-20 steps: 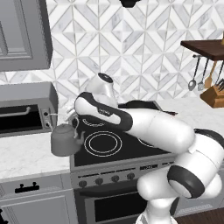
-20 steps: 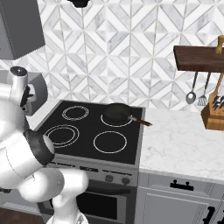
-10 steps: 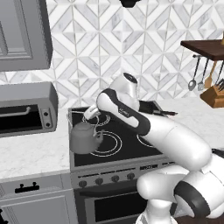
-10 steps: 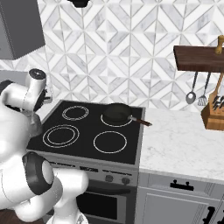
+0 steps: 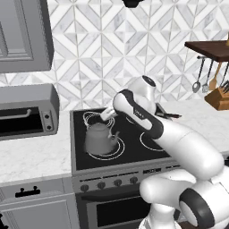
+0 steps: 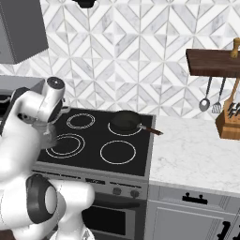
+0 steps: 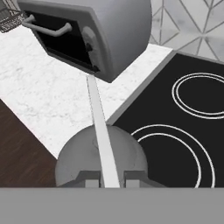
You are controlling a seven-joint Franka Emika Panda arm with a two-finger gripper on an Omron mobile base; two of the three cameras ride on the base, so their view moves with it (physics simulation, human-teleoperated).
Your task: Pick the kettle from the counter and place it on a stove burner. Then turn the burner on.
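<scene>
Glossy white arm (image 5: pixel 179 138), rounded links, dark grey joint bands; white base with a dark ring (image 6: pixel 40 204).

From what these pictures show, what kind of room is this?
A home-style kitchen, rendered in simulation. A black glass cooktop with ring burners sits above an oven; a toaster oven stands on the marble counter; utensils hang under a wooden shelf.
</scene>
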